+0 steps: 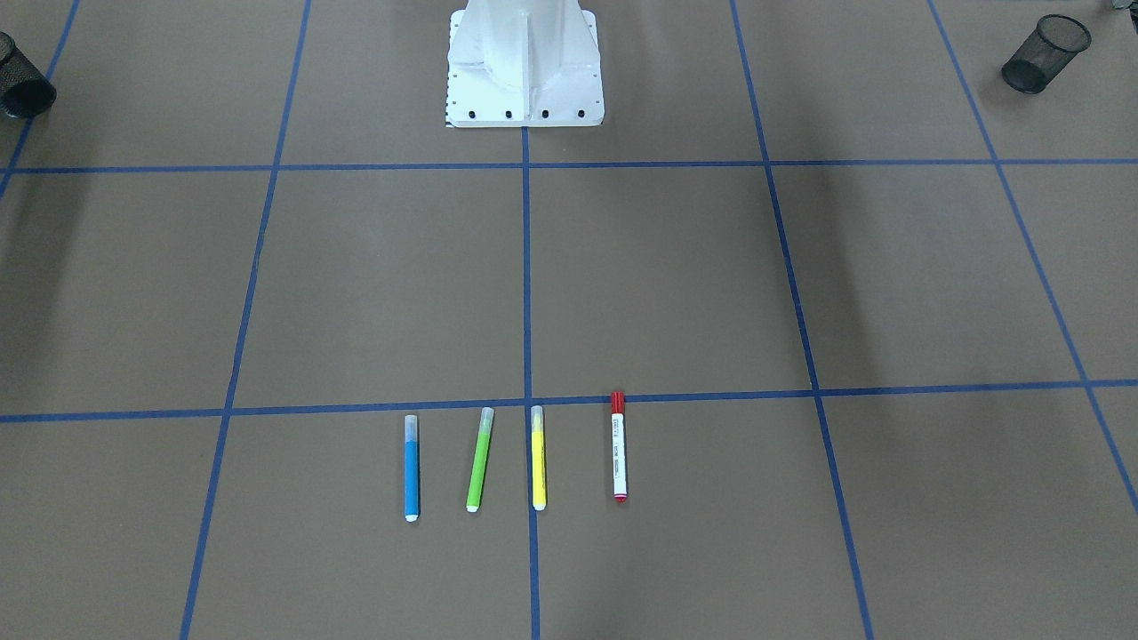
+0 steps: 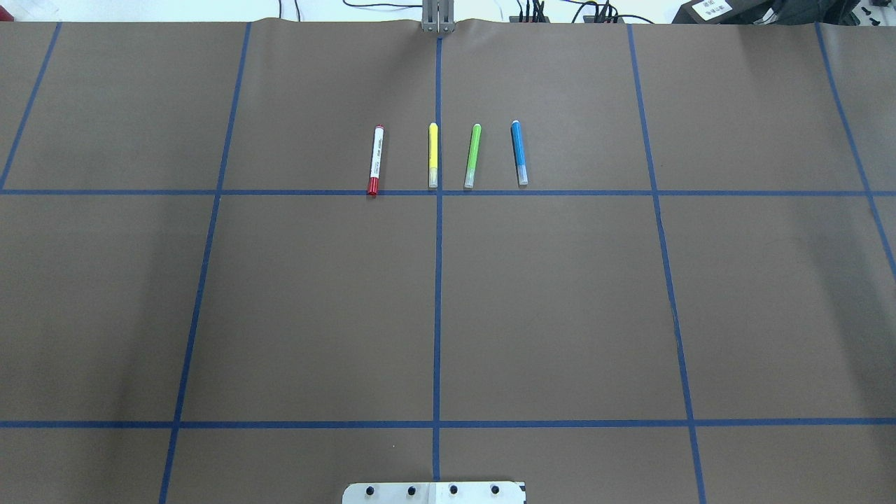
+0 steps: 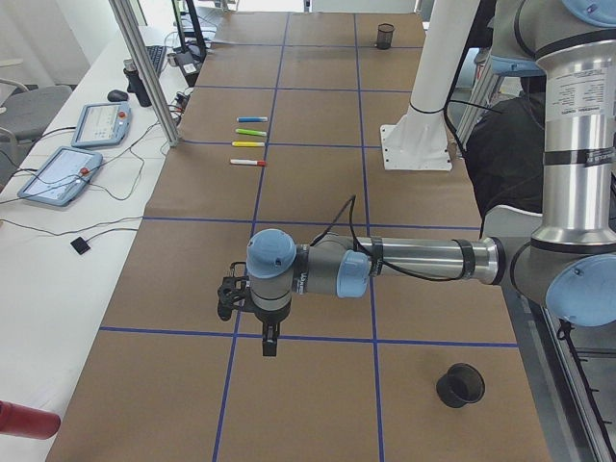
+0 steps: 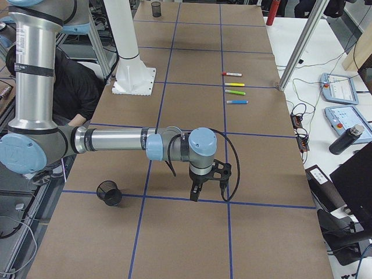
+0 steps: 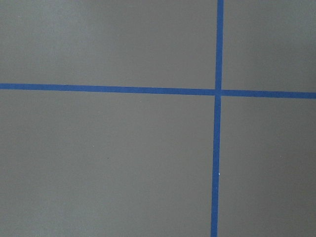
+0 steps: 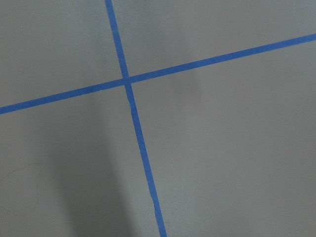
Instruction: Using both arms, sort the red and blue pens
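We find the left gripper [image 3: 269,346] hanging fingers-down over the table [image 2: 315,301] near the end on the robot's left, at the tip of the outstretched left arm [image 3: 414,258]. It shows only in a side view, so we cannot tell whether its jaws stand wide or narrow. The right gripper [image 4: 194,196] hangs likewise from the right arm [image 4: 116,140] near the opposite end; we cannot tell its state either. Each wrist camera shows only brown covering and a crossing of blue tape lines [image 5: 217,92].

Containers: a black left mesh cup [image 3: 460,384] stands upright near the left gripper, on the robot's side of it and further toward the table end. A black right mesh cup [image 4: 110,193] stands in the matching place beside the right gripper. Both mouths face up; their interiors show only dark.

The four pens lie flat in a parallel row, apart from one another and well apart from both grippers, toward the middle of the table. The red marker [image 2: 375,159] is the one nearest the left gripper, its red cap reaching a tape line. Beyond it come the yellow pen [image 2: 432,155] and the green pen [image 2: 473,155]. The blue pen [image 2: 519,152] lies nearest the right gripper.
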You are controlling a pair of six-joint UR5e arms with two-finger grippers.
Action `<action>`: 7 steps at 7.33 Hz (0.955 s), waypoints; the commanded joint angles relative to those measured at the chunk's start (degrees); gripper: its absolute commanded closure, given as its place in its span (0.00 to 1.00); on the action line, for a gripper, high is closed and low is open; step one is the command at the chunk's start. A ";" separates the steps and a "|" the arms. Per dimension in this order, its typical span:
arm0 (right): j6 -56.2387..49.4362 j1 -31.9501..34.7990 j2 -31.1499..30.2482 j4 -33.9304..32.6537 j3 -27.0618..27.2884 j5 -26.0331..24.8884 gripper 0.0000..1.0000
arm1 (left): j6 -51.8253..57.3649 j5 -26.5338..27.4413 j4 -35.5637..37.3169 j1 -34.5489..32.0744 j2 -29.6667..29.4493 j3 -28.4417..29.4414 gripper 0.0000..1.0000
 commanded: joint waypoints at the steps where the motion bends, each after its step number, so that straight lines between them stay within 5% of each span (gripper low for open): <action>1: 0.24 -0.12 0.17 0.21 0.85 0.43 0.00 | 0.09 -0.12 -0.56 0.13 0.00 0.03 0.00; 5: 0.68 -2.23 2.19 0.03 -0.98 0.52 0.00 | 0.00 0.23 -0.30 0.13 -1.31 -2.15 0.00; 7: 0.94 -9.57 8.13 -0.32 -1.34 -0.43 0.00 | -0.52 -3.08 0.74 1.53 -3.33 -3.56 0.00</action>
